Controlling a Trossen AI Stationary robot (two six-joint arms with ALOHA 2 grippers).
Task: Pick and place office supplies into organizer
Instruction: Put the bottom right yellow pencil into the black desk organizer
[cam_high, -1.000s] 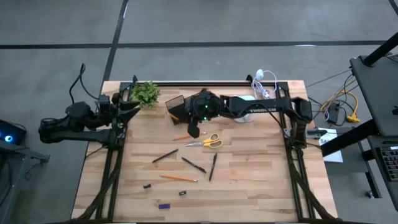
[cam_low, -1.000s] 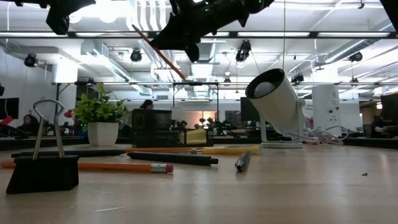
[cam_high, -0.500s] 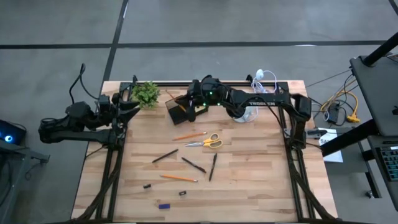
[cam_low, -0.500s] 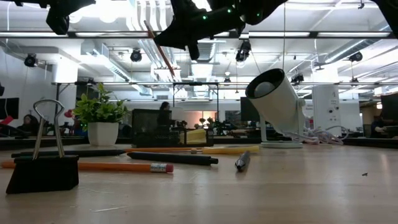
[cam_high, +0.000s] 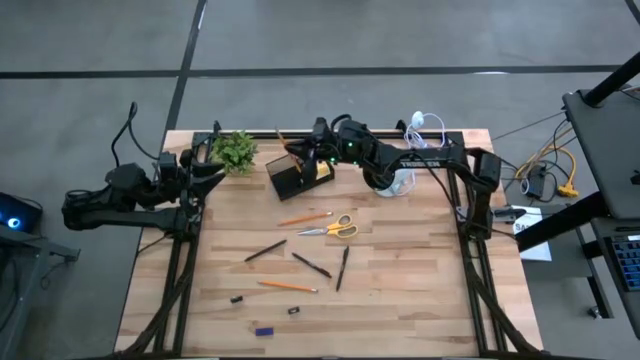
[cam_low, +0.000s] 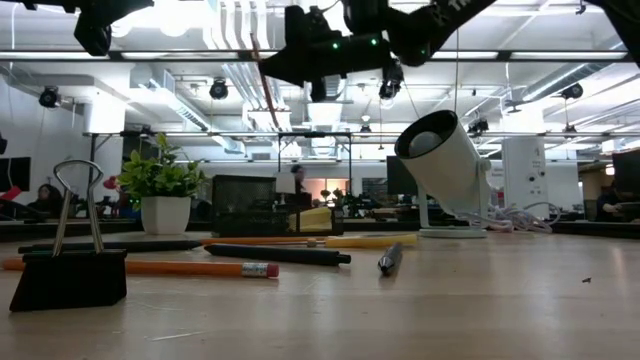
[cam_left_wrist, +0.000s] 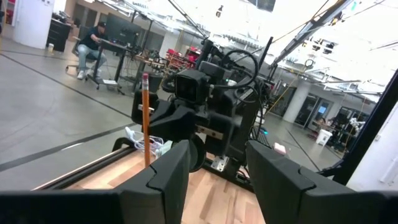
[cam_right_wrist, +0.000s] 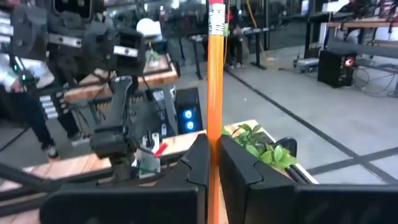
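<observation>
My right gripper (cam_high: 300, 155) is shut on an orange pencil (cam_right_wrist: 215, 81) and hovers over the black organizer (cam_high: 287, 180), which stands near the table's far edge with a yellow sticky-note block (cam_high: 322, 172) inside it. In the low view the pencil (cam_low: 266, 95) stands nearly upright above the organizer (cam_low: 245, 205). On the table lie another pencil (cam_high: 305, 217), the scissors (cam_high: 332, 227), three dark pens (cam_high: 312, 265), a second orange pencil (cam_high: 287, 285) and small dark and blue bits (cam_high: 263, 330). My left gripper (cam_left_wrist: 217, 180) waits open at the table's far left. My right gripper pinches the pencil's shaft (cam_right_wrist: 214, 134) between its two fingers (cam_right_wrist: 198, 158). The pencil is lifted clear and nearly upright, with its eraser end (cam_left_wrist: 145, 78) up and its other end pointing down toward the organizer. The fingers lie across the shaft.
A small green plant (cam_high: 235, 150) stands left of the organizer. A white round lamp-like cup (cam_high: 395, 180) and a white coiled cable (cam_high: 425, 130) are at the far right. A black binder clip (cam_low: 70, 265) sits near the low camera.
My right gripper has carried the pencil from over the table's middle toward the far edge and now stands above the organizer. The pencil has turned from a clear slant to nearly upright. The left arm has kept still.
</observation>
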